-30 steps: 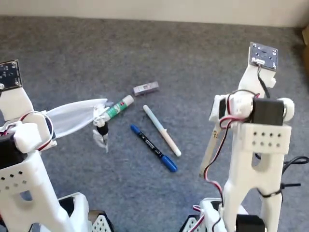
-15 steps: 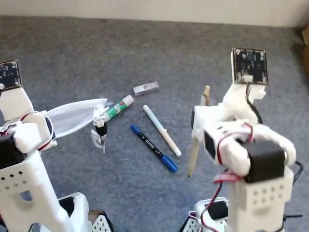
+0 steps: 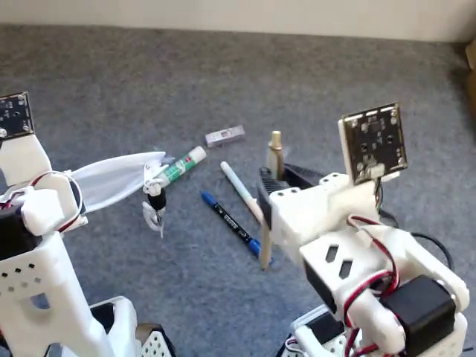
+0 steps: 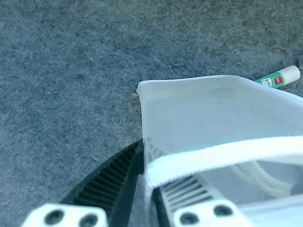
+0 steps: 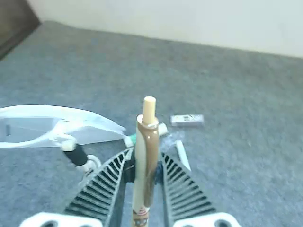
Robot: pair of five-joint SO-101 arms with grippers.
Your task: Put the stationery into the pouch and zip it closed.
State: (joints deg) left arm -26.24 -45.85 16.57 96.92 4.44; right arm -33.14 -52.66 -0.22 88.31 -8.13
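I see the tan pen point(image 5: 147, 142) nearly upright: long axis vertical, clicker end up. The right gripper point(image 5: 146, 155) pinches its barrel between both fingers. In the high view, its tip shows beside the blue marker point(image 3: 234, 227). The left gripper point(image 4: 142, 163) clamps the mesh pouch point(image 4: 213, 109) by its edge. The print on the glue stick point(image 3: 182, 165) is illegible.

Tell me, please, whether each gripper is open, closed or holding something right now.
Left gripper: closed on the edge of the pouch.
Right gripper: closed on the tan pen.
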